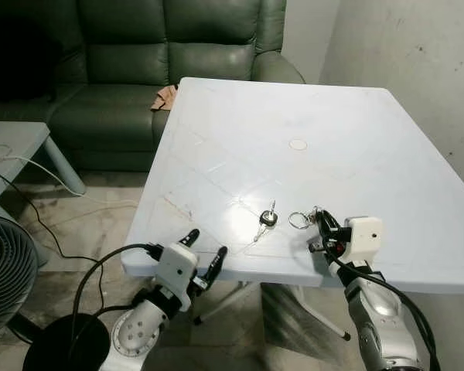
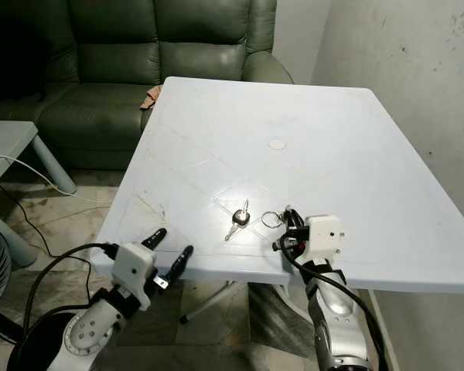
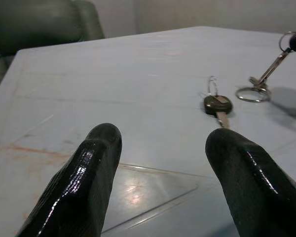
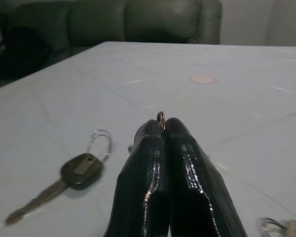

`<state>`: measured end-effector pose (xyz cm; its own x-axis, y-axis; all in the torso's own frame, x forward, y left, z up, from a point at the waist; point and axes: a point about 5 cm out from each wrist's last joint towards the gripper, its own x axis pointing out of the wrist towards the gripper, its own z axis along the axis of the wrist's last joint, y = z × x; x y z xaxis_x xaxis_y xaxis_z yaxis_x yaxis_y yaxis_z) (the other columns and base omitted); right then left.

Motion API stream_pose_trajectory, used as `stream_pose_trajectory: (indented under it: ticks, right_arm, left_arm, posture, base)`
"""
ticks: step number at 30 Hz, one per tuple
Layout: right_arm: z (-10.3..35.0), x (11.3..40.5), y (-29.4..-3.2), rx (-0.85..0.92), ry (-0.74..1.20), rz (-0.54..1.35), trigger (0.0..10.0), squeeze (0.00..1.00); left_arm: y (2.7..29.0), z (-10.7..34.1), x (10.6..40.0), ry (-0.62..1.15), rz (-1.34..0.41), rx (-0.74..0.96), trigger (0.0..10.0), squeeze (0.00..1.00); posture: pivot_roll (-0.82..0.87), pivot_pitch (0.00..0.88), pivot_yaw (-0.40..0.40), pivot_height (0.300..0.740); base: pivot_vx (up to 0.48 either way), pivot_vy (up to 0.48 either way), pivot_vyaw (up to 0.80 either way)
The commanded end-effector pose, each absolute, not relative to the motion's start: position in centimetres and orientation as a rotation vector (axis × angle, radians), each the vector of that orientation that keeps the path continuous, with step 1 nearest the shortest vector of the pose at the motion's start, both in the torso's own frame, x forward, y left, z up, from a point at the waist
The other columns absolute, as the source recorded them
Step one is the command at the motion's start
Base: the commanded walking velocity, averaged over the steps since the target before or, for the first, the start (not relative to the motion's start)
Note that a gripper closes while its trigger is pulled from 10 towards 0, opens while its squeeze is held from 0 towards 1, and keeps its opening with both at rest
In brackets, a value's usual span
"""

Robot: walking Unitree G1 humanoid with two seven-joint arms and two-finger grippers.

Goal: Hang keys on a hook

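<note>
A black-headed key (image 1: 267, 219) with a thin wire ring lies on the white table (image 1: 356, 131) near its front edge. Just right of it, my right gripper (image 1: 322, 224) is shut on a small ring (image 4: 161, 119) of a second key bunch (image 3: 259, 89). That bunch's metal key and larger ring hang from the fingertips down to the tabletop. In the right wrist view the black key (image 4: 79, 173) rests beside the shut fingers (image 4: 187, 168). My left gripper (image 1: 203, 251) stands open at the table's front left edge, nothing between its fingers (image 3: 91, 168), pointing toward the black key (image 3: 217, 105).
A small round cap (image 1: 298, 144) sits mid-table. A dark green sofa (image 1: 139, 54) stands behind the table with a tan cloth (image 1: 165, 98) on its seat. To the left are a grey side table (image 1: 15, 143), loose cables (image 1: 54, 201) and a fan (image 1: 4, 270). A wall (image 1: 425, 62) runs along the right.
</note>
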<state>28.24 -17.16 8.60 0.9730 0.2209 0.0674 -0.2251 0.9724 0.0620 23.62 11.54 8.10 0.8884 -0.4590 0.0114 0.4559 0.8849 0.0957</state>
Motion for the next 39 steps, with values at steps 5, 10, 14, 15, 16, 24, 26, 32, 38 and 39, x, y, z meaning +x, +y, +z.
stream_pose_trajectory:
  ticks: [5,10,14,15,16,24,26,32,38,39]
  right_arm:
    - [10.8,28.9,-16.8,0.098,-0.158,0.24,0.0,0.0]
    - [14.0,30.5,-15.5,0.126,-0.224,0.285,10.0,0.0]
    - [14.4,31.0,-15.6,0.129,-0.202,0.276,10.0,0.0]
    - [14.6,31.2,-15.5,0.13,-0.196,0.292,10.0,0.0]
    - [14.7,31.3,-15.6,0.127,-0.199,0.28,10.0,0.0]
    - [14.9,31.4,-15.1,0.061,-0.221,0.288,10.0,0.0]
    - [14.9,31.4,-15.0,0.072,-0.208,0.298,10.0,0.0]
    - [15.0,31.9,-14.8,0.055,-0.188,0.302,10.0,0.0]
    - [15.0,32.0,-14.8,0.059,-0.183,0.301,10.0,0.0]
    - [15.0,32.0,-14.8,0.059,-0.182,0.304,10.0,0.0]
  left_arm:
    - [12.9,10.2,25.0,-0.096,-0.393,0.032,10.0,0.0]
    - [18.2,14.0,27.8,-0.174,-0.139,-0.04,10.0,0.0]
    - [20.0,15.0,28.2,-0.181,-0.03,-0.079,10.0,0.0]
    - [20.9,15.5,28.3,-0.188,0.02,-0.088,10.0,0.0]
    - [21.3,15.5,28.3,-0.179,0.045,-0.079,10.0,0.0]
    - [22.5,15.7,28.5,-0.159,0.112,-0.091,10.0,0.0]
    - [22.5,15.9,28.5,-0.174,0.106,-0.059,10.0,0.0]
    - [23.3,17.2,28.9,-0.19,0.115,-0.025,10.0,0.0]
    - [23.4,17.5,29.0,-0.205,0.096,-0.029,10.0,0.0]
    - [23.0,17.3,29.0,-0.198,0.084,-0.016,10.0,0.0]
  posture:
    - [-0.1,0.025,-0.014,0.74]
    - [-0.1,0.015,-0.017,0.74]
    - [-0.09,0.004,-0.022,0.74]
    - [-0.09,0.004,-0.022,0.74]
    - [-0.09,0.0,-0.024,0.74]
    - [-0.07,0.0,-0.03,0.74]
    - [-0.07,0.0,-0.03,0.74]
    - [-0.06,0.0,-0.036,0.74]
    - [-0.06,0.0,-0.036,0.74]
    - [-0.05,0.0,-0.035,0.74]
  base:
    - [0.0,0.0,0.0]
    - [0.0,0.0,0.0]
    - [0.0,0.0,0.0]
    - [0.0,0.0,0.0]
    - [0.0,0.0,0.0]
    - [0.0,0.0,0.0]
    - [0.0,0.0,0.0]
    - [0.0,0.0,-0.08]
    - [0.0,0.0,-0.79]
    - [0.0,0.0,-0.78]
